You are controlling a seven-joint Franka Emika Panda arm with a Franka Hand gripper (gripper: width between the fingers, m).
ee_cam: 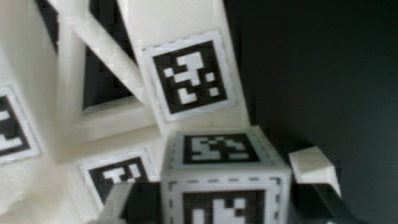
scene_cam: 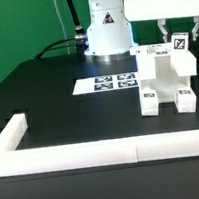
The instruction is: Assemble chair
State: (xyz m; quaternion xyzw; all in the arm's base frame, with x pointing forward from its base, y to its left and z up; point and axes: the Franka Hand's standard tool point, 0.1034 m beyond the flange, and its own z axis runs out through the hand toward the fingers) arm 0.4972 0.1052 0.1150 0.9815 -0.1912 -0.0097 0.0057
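Note:
The partly joined chair (scene_cam: 164, 79) stands at the exterior view's right, white blocks with black-and-white tags. My gripper (scene_cam: 179, 37) hangs over its far right top and is shut on a white tagged chair part (scene_cam: 180, 46) that touches the assembly. In the wrist view the gripper (ee_cam: 222, 205) grips this tagged block (ee_cam: 219, 170) between dark fingers (ee_cam: 143, 200). Behind it a cross-braced frame (ee_cam: 98, 70) and a long tagged bar (ee_cam: 187, 75) of the chair fill the picture's left half. How the part sits against the frame below is hidden.
The marker board (scene_cam: 110, 83) lies flat in the middle, in front of the robot base (scene_cam: 107, 31). A long white border wall (scene_cam: 94, 154) runs along the front and turns up at the exterior view's left (scene_cam: 11, 133).

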